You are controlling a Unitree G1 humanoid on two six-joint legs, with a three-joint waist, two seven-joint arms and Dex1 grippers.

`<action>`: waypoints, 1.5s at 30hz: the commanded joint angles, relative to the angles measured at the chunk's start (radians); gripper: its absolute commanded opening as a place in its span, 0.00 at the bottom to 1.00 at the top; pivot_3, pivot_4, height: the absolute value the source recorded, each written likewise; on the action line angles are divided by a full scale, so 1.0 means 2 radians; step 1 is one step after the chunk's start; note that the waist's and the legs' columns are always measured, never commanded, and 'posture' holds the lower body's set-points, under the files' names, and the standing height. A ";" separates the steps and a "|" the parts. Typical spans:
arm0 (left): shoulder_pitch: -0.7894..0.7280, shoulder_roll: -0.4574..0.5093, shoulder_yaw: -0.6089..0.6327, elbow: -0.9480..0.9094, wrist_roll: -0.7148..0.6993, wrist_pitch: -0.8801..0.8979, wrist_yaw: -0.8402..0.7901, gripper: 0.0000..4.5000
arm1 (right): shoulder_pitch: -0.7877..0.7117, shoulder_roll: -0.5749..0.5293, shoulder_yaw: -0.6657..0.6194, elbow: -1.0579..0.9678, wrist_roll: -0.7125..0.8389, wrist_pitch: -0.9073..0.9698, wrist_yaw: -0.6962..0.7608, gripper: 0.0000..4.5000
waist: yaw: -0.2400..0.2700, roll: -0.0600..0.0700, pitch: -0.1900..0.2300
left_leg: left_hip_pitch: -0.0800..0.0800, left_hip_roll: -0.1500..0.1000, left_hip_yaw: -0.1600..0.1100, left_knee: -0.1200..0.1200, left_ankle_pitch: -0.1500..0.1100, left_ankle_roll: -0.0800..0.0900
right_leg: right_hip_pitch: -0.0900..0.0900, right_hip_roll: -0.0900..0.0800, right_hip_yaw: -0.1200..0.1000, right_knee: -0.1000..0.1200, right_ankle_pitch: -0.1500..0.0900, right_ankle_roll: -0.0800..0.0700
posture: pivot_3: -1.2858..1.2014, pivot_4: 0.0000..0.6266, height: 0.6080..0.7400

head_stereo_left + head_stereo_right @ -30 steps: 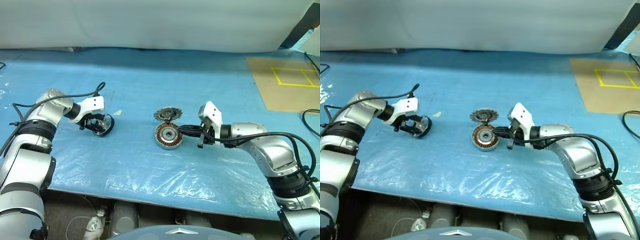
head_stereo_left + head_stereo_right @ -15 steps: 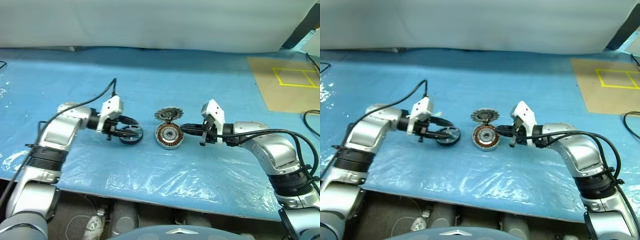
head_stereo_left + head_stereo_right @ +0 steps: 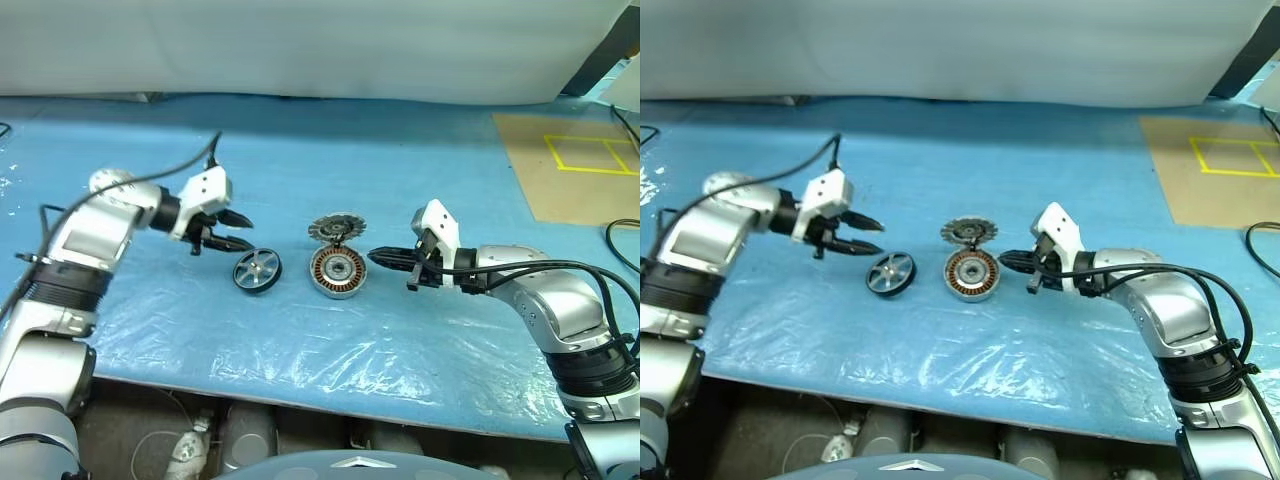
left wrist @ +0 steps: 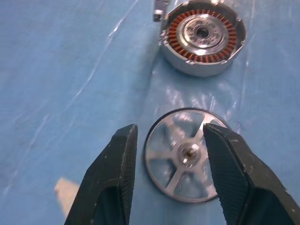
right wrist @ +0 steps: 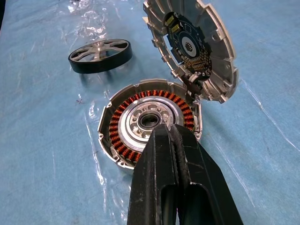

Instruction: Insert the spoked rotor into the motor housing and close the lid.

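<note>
The left end effector hovered above the blue tabletop on the robot's left side, its two black fingers spread apart and holding nothing; in the left wrist view the gap between them framed part of the rotor below without either finger touching it. Just beyond and below those fingertips, the spoked rotor lay flat on the clear plastic sheet that covered the tabletop, its silver spokes and small hub facing up inside a dark rim, free of any grip. To its right, near but apart from it, the motor housing sat open side up, the ring of copper-coloured windings around a grey hub plainly exposed. The lid stood tilted up against the far edge of the housing, touching its rim; the right wrist view showed its dark centre and finned ring turned toward the housing. Farther right, the right end effector pointed at the housing from that side with its fingers pressed together, gripping nothing; the tips came close to the housing's rim, but whether they touched it could not be told. At the far right of the tabletop lay a brown board marked with a yellow square.
</note>
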State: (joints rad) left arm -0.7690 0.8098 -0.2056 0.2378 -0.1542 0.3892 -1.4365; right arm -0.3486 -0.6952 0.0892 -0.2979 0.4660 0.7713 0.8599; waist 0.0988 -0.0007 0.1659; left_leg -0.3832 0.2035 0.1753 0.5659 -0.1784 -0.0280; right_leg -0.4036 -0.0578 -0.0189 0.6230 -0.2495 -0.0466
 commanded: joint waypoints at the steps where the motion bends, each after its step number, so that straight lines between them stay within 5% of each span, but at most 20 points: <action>1: -0.005 0.003 -0.029 0.016 0.024 -0.006 -0.016 0.51 | -0.005 0.005 -0.003 -0.009 -0.001 -0.011 -0.001 0.00 | 0.000 0.000 0.000 | 0.000 0.000 0.000 0.000 0.000 0.000 | 0.000 0.000 0.000 0.000 0.000 0.000 | 0.52 0.24 1.00; 18: -0.026 -0.048 -0.074 0.106 0.090 -0.175 -0.020 0.51 | 0.003 0.008 -0.007 -0.018 -0.002 -0.003 -0.010 0.00 | 0.000 0.000 0.000 | 0.000 0.000 0.000 0.000 0.000 0.000 | 0.000 0.000 0.000 0.000 0.001 0.002 | 0.52 0.24 1.00; 45: -0.032 -0.054 -0.086 0.131 0.120 -0.212 -0.070 0.51 | 0.013 0.006 0.004 -0.020 -0.014 -0.006 -0.019 0.00 | 0.000 0.000 0.000 | 0.000 0.000 0.000 0.000 0.000 0.000 | 0.000 0.000 0.000 0.001 0.000 0.001 | 0.52 0.24 1.00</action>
State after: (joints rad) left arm -0.8215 0.6836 -0.3808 0.5135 0.0847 -0.0355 -1.5614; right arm -0.3233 -0.6740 0.1016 -0.3050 0.4357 0.7719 0.8202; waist 0.0983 -0.0005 0.1659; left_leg -0.3836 0.2043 0.1749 0.5666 -0.1784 -0.0280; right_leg -0.4036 -0.0576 -0.0198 0.6243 -0.2487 -0.0453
